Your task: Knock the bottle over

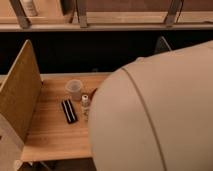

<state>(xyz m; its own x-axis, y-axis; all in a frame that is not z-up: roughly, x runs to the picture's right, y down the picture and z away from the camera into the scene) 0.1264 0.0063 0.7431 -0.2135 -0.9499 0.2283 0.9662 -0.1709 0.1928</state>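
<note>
As the arm (155,115) hides the jaws, the bottle (85,103) stands beside a cup (73,89).

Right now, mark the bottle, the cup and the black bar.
bottle (85,104): camera view, body under the white cap.
cup (73,90): camera view, clear side wall.
black bar (69,110): camera view, its middle.
gripper: not in view, no point.

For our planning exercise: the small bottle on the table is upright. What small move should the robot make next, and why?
Probably bring the gripper, not in view and likely behind the white arm shell, out beside the bottle. The bottle stands upright on the table, next to the black bar, with the clear cup behind it, so a sideways push is needed.
</note>
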